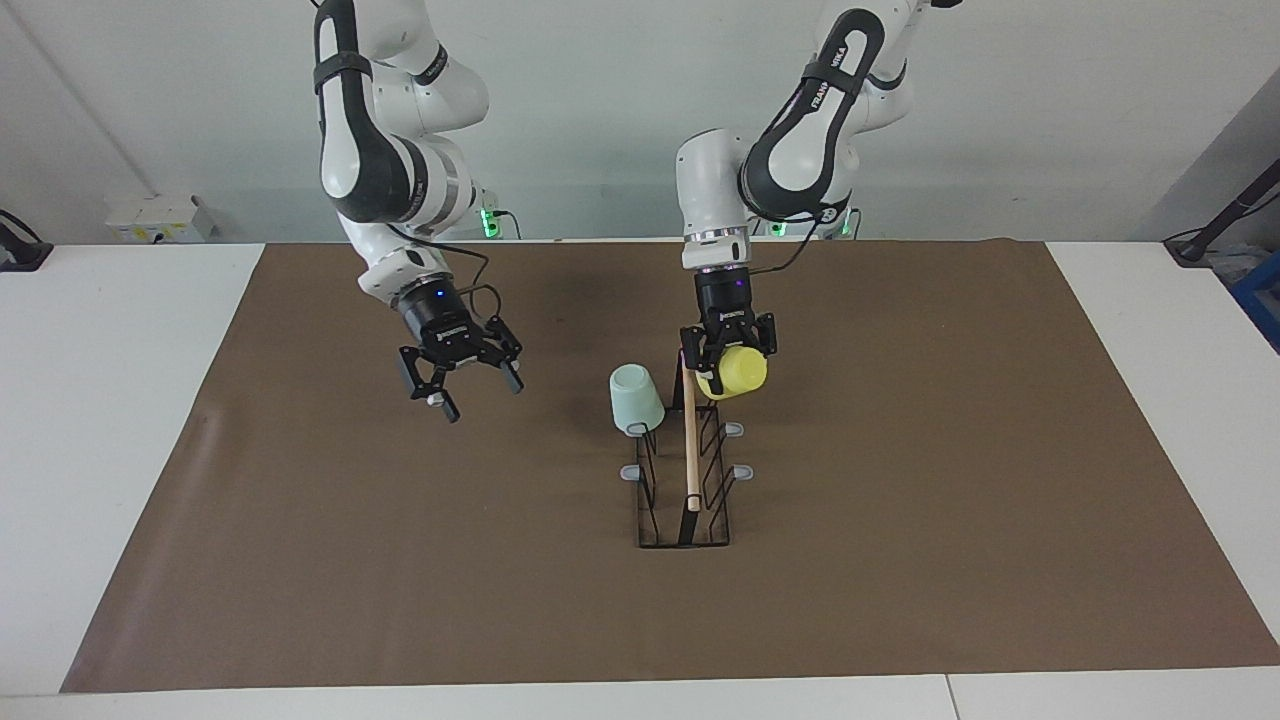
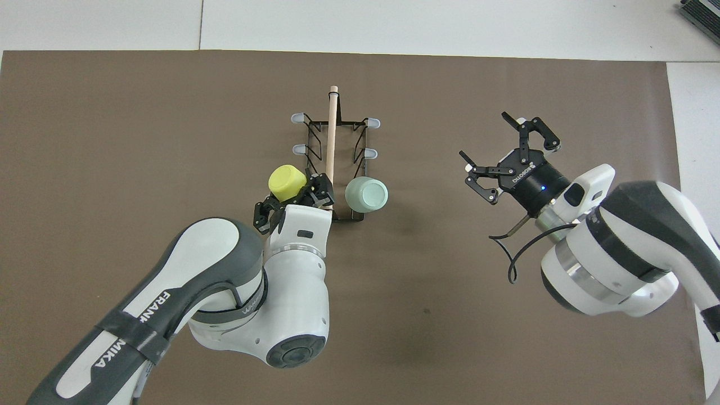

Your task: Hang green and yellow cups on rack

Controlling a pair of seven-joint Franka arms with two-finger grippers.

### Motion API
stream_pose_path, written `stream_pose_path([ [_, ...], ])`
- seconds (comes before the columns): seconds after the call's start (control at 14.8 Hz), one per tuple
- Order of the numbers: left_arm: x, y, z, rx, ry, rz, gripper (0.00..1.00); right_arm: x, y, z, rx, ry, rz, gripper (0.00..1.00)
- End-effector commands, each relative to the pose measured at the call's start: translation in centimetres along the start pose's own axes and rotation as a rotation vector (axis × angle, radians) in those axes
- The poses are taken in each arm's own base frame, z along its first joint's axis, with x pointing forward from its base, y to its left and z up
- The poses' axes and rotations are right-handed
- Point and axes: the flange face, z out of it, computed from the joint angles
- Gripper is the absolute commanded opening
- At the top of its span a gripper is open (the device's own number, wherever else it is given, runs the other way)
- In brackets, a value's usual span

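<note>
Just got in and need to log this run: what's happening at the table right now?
Two robot arms are putting cups on a rack. The green cup already sits upside down on one of the prongs nearest the robots, with nothing holding it. The right gripper is open and empty, over bare brown mat. The left gripper is at the yellow cup, over the prong beside the green cup's.

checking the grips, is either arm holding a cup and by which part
The left gripper is at the yellow cup by its rim end at the rack; whether it grips cannot be told. The right gripper is open, holding nothing.
</note>
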Motion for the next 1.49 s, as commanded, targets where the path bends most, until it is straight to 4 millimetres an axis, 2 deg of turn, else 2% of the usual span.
stream_pose_path([
  [0.0, -0.8, 0.1, -0.2, 0.007, 0.018, 0.003, 0.8, -1.2, 3.5, -0.6, 0.037, -0.013, -0.109, 1.0],
  [0.07, -0.7, 0.1, -0.2, 0.008, 0.02, 0.003, 0.87, -1.6, 5.0, -1.1, 0.057, -0.02, -0.13, 1.0],
  [0.14, -0.8, 0.1, -0.2, 0.008, 0.018, 0.003, 1.0, -2.0, 6.4, -1.5, 0.087, -0.026, -0.15, 1.0],
  [0.34, -0.7, 0.1, -0.2, 0.009, 0.021, 0.001, 1.0, -3.5, 10.7, -3.1, 0.185, -0.094, -0.145, 1.0],
  [0.47, -0.6, 0.2, -0.2, 0.015, 0.027, 0.001, 1.0, -4.3, 12.0, -3.9, 0.223, -0.168, -0.121, 1.0],
  [0.68, -1.0, 0.8, -0.1, 0.002, 0.006, 0.013, 1.0, -4.2, 13.0, -4.8, 0.246, -0.267, -0.097, 1.0],
  [0.95, 0.5, 1.2, -0.1, -0.002, 0.023, 0.045, 1.0, -2.3, 13.7, -5.8, 0.254, -0.432, -0.065, 1.0],
  [1.08, 1.9, 0.2, 0.8, 0.023, 0.038, 0.07, 1.0, -1.1, 13.9, -6.2, 0.239, -0.531, -0.057, 1.0],
  [1.42, 3.6, -1.5, 2.3, 0.062, 0.043, 0.151, 1.0, 0.7, 13.2, -6.4, 0.162, -0.773, -0.019, 1.0],
])
